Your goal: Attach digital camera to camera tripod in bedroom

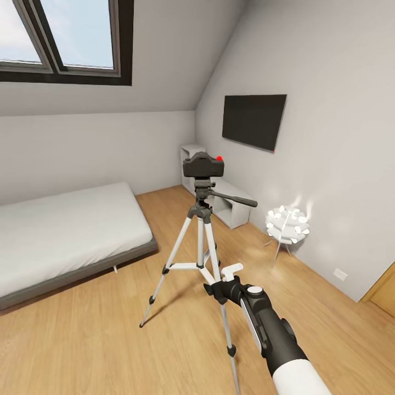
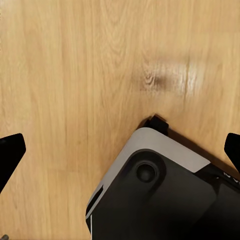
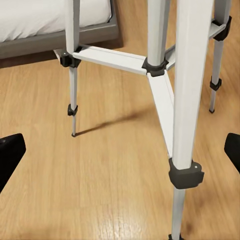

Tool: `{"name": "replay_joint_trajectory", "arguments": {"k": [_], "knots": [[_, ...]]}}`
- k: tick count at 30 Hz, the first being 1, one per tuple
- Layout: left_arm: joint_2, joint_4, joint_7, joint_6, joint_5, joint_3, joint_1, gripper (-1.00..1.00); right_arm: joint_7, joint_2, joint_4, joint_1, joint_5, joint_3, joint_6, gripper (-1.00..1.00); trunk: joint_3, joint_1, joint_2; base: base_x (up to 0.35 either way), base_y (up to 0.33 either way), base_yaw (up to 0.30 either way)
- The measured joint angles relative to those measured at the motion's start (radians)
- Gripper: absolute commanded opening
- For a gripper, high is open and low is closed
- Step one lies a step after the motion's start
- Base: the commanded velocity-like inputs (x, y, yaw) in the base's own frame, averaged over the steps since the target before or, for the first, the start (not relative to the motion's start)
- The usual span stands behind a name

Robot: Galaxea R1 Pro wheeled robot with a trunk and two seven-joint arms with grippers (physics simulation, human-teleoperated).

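Observation:
The digital camera [image 1: 203, 164], black with a red button, sits on the head of the camera tripod [image 1: 200, 230], which stands on the bedroom's wood floor. My right gripper [image 1: 220, 278] is low beside the tripod's near leg, open and holding nothing. In the right wrist view the tripod's legs and spreader [image 3: 157, 65] rise just ahead of the open right gripper [image 3: 121, 152]. My left gripper [image 2: 120, 155] is open, pointing down at bare floor.
A low bed [image 1: 60, 230] lies left of the tripod. On the right wall are a black TV [image 1: 253, 120], white cube shelves [image 1: 219, 197] and a white lamp [image 1: 286, 224]. My own dark base [image 2: 160, 195] shows under the left gripper.

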State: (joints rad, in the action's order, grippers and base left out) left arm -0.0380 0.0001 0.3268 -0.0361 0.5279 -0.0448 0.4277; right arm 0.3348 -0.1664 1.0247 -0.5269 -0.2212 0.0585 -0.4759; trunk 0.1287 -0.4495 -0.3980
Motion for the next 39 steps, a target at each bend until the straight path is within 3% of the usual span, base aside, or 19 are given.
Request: {"name": "replay_joint_trajectory", "arguments": {"k": [2,5,6,8,12,13,14,25,26,29,34,39], "knots": [[0.0,0.0,0.0,0.0,0.0,0.0,0.0,1.0,0.0,0.001,0.0,0.0,0.001,0.0,-0.001,1.0,0.0,0.0,0.0,0.0,0.0,0.0],[-0.001,-0.001,-0.001,0.003,-0.004,0.0,0.0,1.0,0.003,0.068,-0.038,0.0,0.011,-0.005,-0.02,1.0,0.0,0.0,0.0,0.0,0.0,0.0],[-0.001,-0.001,0.0,0.004,-0.004,0.0,0.0,1.0,0.006,0.117,-0.089,0.0,0.012,-0.007,-0.027,1.0,0.0,0.0,0.0,0.0,0.0,0.0],[0.0,-0.001,0.0,0.004,-0.004,-0.001,0.0,1.0,0.007,0.151,-0.142,-0.001,0.017,-0.009,-0.03,1.0,0.0,0.0,0.0,0.0,0.0,0.0],[0.0,-0.001,0.0,0.004,-0.004,-0.001,0.0,1.0,0.008,0.19,-0.208,-0.001,0.021,-0.013,-0.03,1.0,0.0,0.0,0.0,0.0,0.0,0.0],[0.0,0.0,0.0,0.004,-0.004,0.0,0.0,1.0,0.007,0.228,-0.285,-0.001,0.017,-0.021,-0.026,1.0,0.0,0.0,0.0,0.0,0.0,0.0],[0.0,0.0,-0.001,0.004,-0.004,-0.001,0.0,1.0,0.006,0.242,-0.327,-0.001,0.02,-0.029,-0.025,1.0,0.0,0.0,0.0,0.0,0.0,0.0],[0.0,0.0,-0.001,0.004,-0.002,-0.001,0.0,1.0,-0.004,0.306,-0.598,-0.001,0.02,-0.061,0.015,1.0,0.0,0.0,0.0,0.0,0.0,0.0],[-0.002,0.0,-0.001,0.004,-0.002,-0.001,-0.002,1.0,-0.005,0.314,-0.674,0.0,0.018,-0.061,0.039,1.0,0.0,0.0,0.0,0.0,0.0,0.0],[-0.004,0.0,-0.001,0.004,-0.002,-0.001,-0.006,1.0,-0.005,0.318,-0.764,-0.001,0.019,-0.062,0.067,1.0,0.0,0.0,0.0,0.0,0.0,0.0],[-0.006,0.0,-0.001,0.007,-0.002,-0.001,-0.015,1.0,-0.005,0.323,-0.995,-0.002,0.017,-0.06,0.172,1.0,0.0,0.0,0.0,0.0,0.0,0.0],[-0.007,0.0,-0.002,0.008,-0.002,-0.001,-0.023,1.0,-0.005,0.32,-1.041,-0.008,0.019,-0.062,0.213,1.0,0.0,0.0,0.0,0.0,0.0,0.0]]}}
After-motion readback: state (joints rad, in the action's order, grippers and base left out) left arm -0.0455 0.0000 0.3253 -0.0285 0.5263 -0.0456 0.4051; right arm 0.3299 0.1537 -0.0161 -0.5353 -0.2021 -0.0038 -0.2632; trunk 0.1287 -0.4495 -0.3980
